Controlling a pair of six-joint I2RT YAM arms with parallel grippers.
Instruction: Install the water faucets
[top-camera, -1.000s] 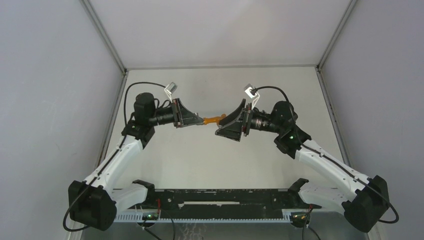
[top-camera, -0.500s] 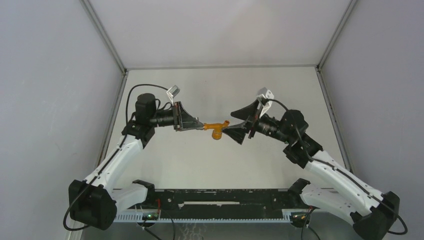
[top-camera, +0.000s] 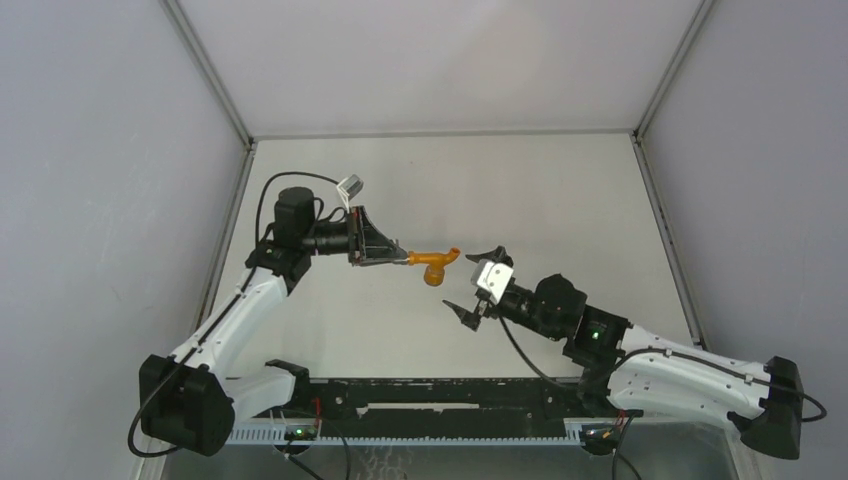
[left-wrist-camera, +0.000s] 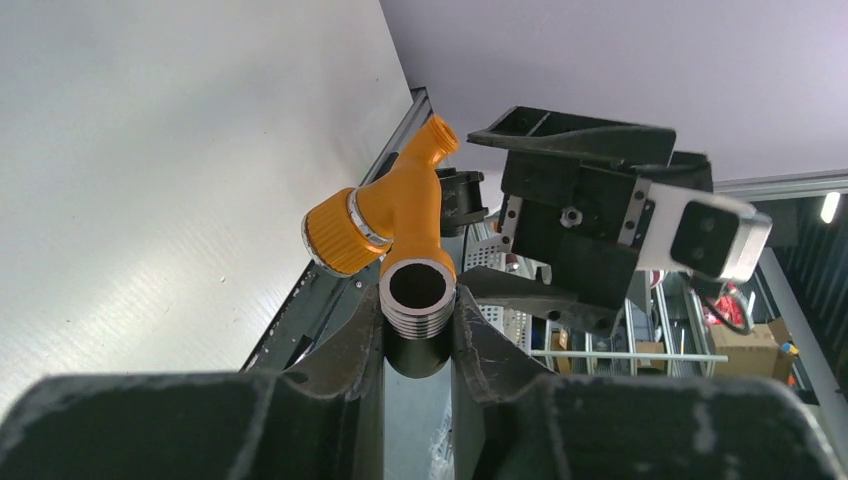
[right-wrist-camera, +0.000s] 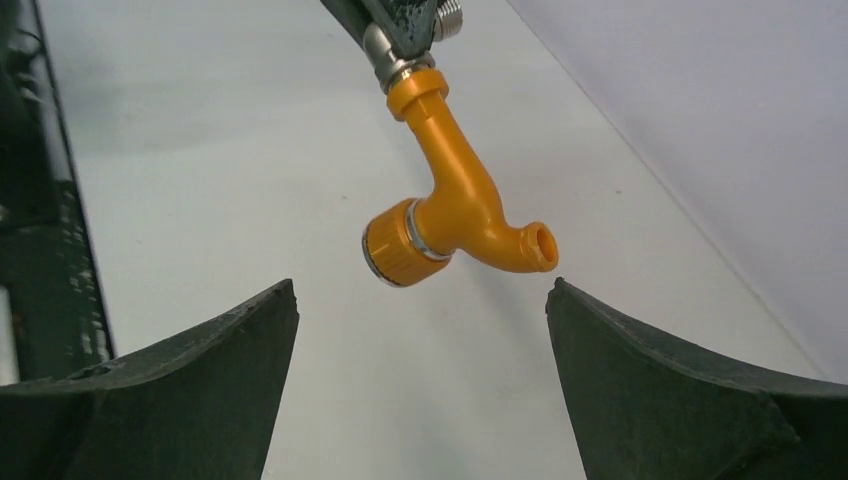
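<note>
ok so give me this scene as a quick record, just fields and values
left pincer: shut on the threaded metal end of the orange faucet
orange faucet: held in the air over the white table, round cap and spout free
right pincer: open, empty, facing the faucet, not touching it
grey fitting: not seen loose in any view

Faucet (top-camera: 434, 264): one end in the left gripper (top-camera: 400, 256), held off the table (top-camera: 560, 190), over its middle, slightly left of centre.
Right gripper (top-camera: 470, 283): right of the faucet, nearer the table's near edge, apart from it, its spread fingers facing it.
</note>
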